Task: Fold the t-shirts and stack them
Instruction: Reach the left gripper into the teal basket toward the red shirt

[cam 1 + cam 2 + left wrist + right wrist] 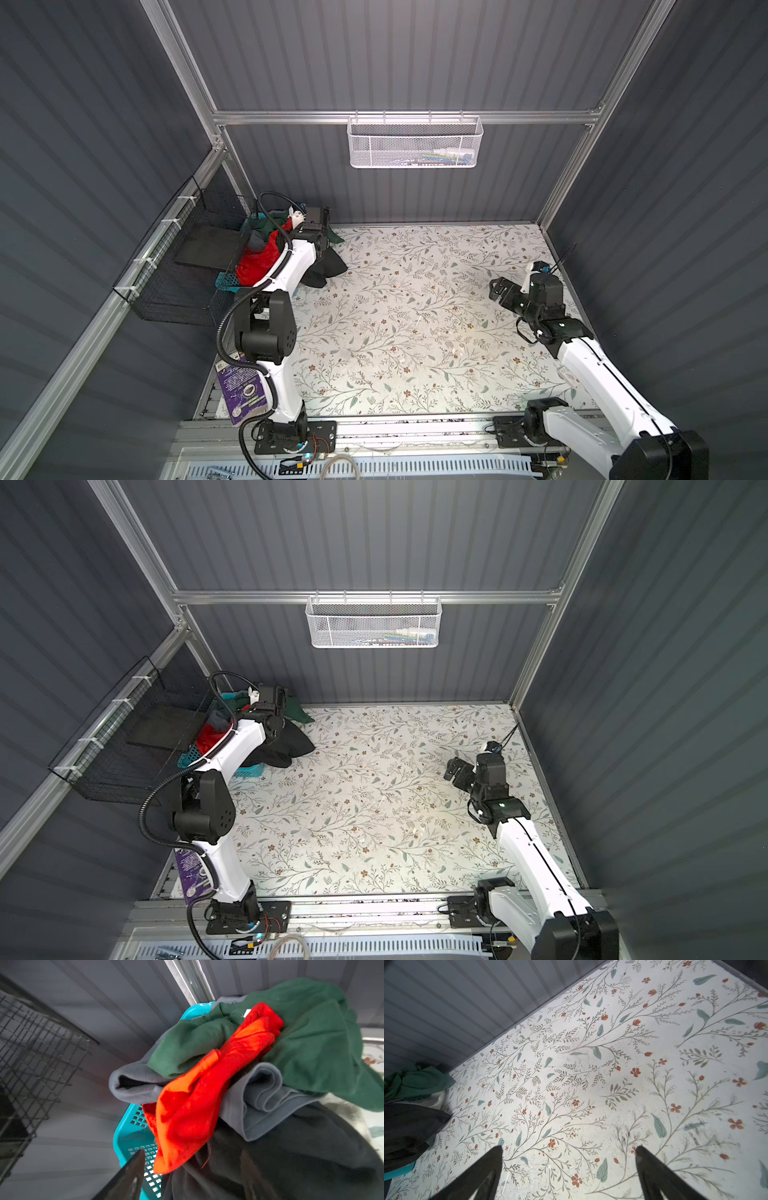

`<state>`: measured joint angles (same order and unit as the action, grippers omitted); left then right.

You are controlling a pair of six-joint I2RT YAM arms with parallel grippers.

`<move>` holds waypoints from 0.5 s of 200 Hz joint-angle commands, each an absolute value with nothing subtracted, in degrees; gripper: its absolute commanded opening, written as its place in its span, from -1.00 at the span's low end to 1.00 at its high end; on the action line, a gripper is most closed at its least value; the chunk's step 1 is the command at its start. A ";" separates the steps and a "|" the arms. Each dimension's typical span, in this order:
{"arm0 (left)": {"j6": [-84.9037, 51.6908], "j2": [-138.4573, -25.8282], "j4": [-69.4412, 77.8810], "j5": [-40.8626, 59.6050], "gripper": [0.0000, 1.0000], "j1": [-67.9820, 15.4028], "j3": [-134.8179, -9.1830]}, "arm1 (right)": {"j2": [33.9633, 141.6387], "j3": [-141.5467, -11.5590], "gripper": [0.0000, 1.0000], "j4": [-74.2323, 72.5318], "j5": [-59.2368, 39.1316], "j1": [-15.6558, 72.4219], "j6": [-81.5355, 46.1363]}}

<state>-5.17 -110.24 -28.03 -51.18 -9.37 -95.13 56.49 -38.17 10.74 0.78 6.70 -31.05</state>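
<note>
hovering with jaws apart, left gripper (pixel 193 1151) has the red t-shirt (pixel 187 1105) just ahead of it, heaped on the teal basket (pixel 133 1138); right gripper (pixel 569 1147) gapes wide over the table (pixel 591 1084), well away.

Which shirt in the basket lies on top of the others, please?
The red shirt: it drapes across the green shirt, grey shirt and black shirt.

We find the t-shirts (pixel 187 1105) heaped in the basket (pixel 133 1136) before our left fingers (pixel 128 1178), tabletop (pixel 591 1064) beneath our right fingers (pixel 483 1174).
</note>
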 commanded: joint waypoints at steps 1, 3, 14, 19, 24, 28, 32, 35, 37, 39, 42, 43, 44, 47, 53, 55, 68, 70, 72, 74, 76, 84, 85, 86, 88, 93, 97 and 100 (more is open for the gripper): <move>-4.09 -112.00 -30.29 -53.73 0.47 -8.98 -97.98 | 56.17 -37.85 0.98 12.79 3.01 6.68 -31.04; -4.05 -112.11 -30.31 -53.80 0.47 -8.90 -98.06 | 56.23 -37.92 0.98 12.95 3.10 6.68 -30.88; -3.93 -112.56 -30.38 -54.04 0.47 -8.26 -98.30 | 56.28 -38.10 0.98 13.60 3.88 6.61 -30.50; -3.97 -112.60 -30.41 -54.05 0.46 -7.93 -98.33 | 56.19 -38.21 0.98 13.87 4.12 6.59 -30.45; -4.11 -112.63 -30.30 -54.03 0.46 -7.55 -98.26 | 56.21 -38.14 0.98 13.91 4.06 6.51 -30.50; -4.27 -112.67 -30.25 -53.71 0.45 -7.21 -98.26 | 56.13 -38.07 0.98 13.94 3.99 6.50 -30.33; -4.30 -112.55 -30.23 -53.28 0.44 -6.89 -98.26 | 56.08 -38.05 0.98 13.97 3.88 6.42 -30.32; -4.37 -112.57 -30.23 -52.95 0.43 -6.67 -98.22 | 56.08 -37.98 0.98 13.96 3.79 6.42 -30.31; -4.48 -112.45 -30.23 -52.79 0.43 -6.57 -98.25 | 56.07 -37.97 0.98 13.97 3.78 6.42 -30.25; -4.57 -112.49 -30.17 -52.59 0.42 -6.45 -98.21 | 56.12 -37.99 0.98 13.93 3.85 6.42 -30.28; -4.65 -112.42 -30.09 -52.41 0.41 -6.28 -98.10 | 56.08 -37.93 0.98 13.97 3.79 6.37 -30.36; -4.65 -112.37 -30.08 -52.35 0.41 -6.22 -98.14 | 56.08 -37.90 0.98 13.97 3.83 6.35 -30.39; -4.61 -112.35 -30.07 -52.32 0.41 -6.18 -98.11 | 56.08 -37.89 0.98 13.93 3.85 6.34 -30.40; -4.59 -112.35 -29.91 -52.30 0.41 -6.08 -98.05 | 56.07 -37.95 0.98 13.97 3.86 6.33 -30.46; -4.54 -112.28 -29.69 -52.29 0.40 -5.95 -97.92 | 56.12 -37.80 0.98 13.85 3.80 6.33 -30.50; -4.50 -112.25 -29.66 -52.29 0.39 -5.84 -97.87 | 56.15 -37.82 0.98 13.81 3.74 6.33 -30.54; -4.35 -112.40 -29.24 -52.23 0.38 -5.39 -97.64 | 56.30 -37.71 0.98 13.53 3.47 6.24 -30.79; -4.32 -112.32 -29.15 -52.15 0.38 -5.32 -97.58 | 56.33 -37.77 0.98 13.51 3.40 6.24 -30.86; -4.31 -112.28 -29.15 -52.04 0.37 -5.29 -97.52 | 56.34 -37.77 0.98 13.53 3.42 6.24 -30.92; -4.33 -112.31 -29.08 -51.86 0.36 -5.21 -97.42 | 56.40 -37.79 0.98 13.51 3.32 6.24 -30.98; -4.31 -112.28 -29.00 -51.68 0.34 -5.15 -97.35 | 56.42 -37.77 0.98 13.49 3.20 6.24 -30.99; -4.31 -112.31 -28.58 -51.11 0.28 -4.87 -96.96 | 56.64 -37.91 0.98 13.39 2.96 6.24 -30.94; -4.31 -112.27 -28.53 -51.00 0.27 -4.85 -96.95 | 56.62 -37.94 0.98 13.42 2.88 6.24 -30.94; -4.35 -112.30 -28.50 -50.90 0.27 -4.80 -96.86 | 56.61 -37.95 0.98 13.43 2.85 6.24 -30.94; -4.32 -112.32 -28.35 -50.72 0.26 -4.76 -96.81 | 56.67 -37.94 0.98 13.49 2.80 6.24 -30.94; -4.31 -112.32 -28.19 -50.35 0.24 -4.63 -96.68 | 56.76 -37.93 0.98 13.51 2.79 6.24 -30.94; -4.38 -112.38 -28.04 -50.28 0.23 -4.49 -96.52 | 56.72 -37.98 0.98 13.50 2.81 6.24 -30.96; -4.39 -112.41 -27.94 -50.08 0.23 -4.34 -96.51 | 56.69 -37.93 0.98 13.59 2.79 6.24 -30.97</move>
<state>-4.69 -112.38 -28.62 -51.59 -4.82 -96.38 56.53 -38.15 12.53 2.83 6.52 -30.89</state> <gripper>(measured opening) 0.626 0.991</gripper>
